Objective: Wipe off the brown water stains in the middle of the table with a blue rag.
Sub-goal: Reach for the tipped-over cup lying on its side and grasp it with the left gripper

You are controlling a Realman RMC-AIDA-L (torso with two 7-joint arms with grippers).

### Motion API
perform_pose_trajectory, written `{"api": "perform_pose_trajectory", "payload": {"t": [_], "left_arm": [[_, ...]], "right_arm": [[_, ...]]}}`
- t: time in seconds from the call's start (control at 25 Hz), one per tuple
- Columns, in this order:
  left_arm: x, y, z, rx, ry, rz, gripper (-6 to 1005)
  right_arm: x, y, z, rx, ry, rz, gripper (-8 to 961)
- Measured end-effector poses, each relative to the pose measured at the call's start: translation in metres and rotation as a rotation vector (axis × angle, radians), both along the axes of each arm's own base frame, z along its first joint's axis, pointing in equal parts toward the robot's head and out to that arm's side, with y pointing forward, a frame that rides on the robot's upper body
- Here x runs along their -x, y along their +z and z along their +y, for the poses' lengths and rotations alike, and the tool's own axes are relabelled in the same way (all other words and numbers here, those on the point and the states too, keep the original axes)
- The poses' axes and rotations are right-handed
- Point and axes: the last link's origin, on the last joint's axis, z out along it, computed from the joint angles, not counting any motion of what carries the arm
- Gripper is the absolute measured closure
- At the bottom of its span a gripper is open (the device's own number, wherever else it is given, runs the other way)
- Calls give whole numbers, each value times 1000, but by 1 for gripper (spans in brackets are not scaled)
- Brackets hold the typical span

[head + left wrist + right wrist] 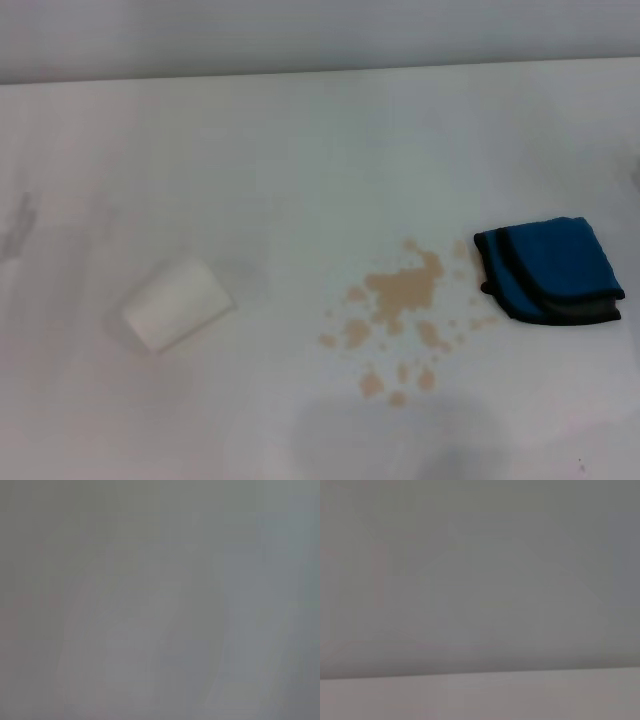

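Three views, and only the head view gives us anything to work with. In it we see the table [320, 140] with the stains [402, 292] spread in a loose brown cluster, one larger patch and many droplets around it. We take the stains as our landmark. The rag [549, 270] lies folded just to the right of them, its near corner almost at the outermost droplets but, as far as we can tell, not on them. A white cup [176, 304] lies on its side well to the left of the stains. Neither gripper shows in this view, so we cannot tell whether their fingers are apart or together.

We judge the step in hand to be fetching the rag, which the right arm sits nearer to. To do it well we would come down on the rag's thick folded middle, grip several layers so it does not unfold, then drag it flat across the stains from right to left, covering the stray drops and stopping short of the cup.

The left wrist view shows only a featureless grey blur. The right wrist view shows grey above a paler band, perhaps a surface edge, with no rag, stains or fingers.
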Motion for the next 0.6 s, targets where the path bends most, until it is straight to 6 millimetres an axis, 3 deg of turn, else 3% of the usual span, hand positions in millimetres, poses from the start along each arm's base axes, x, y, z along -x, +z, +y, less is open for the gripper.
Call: {"api": "perform_pose_trajectory", "payload": {"t": [0.24,0.48,0.6], "left_arm": [[-11,6,3,43,-80,-15,122],[-34,30,8,140,-156,27,122],[-38,32,9,167,-161,27,122]], "right_arm": [[-4,0,-2,4,-23,-1,75],[-1,0,-3,-2,1,-1,75],[1,2,-6,-13,24,2,75]]}}
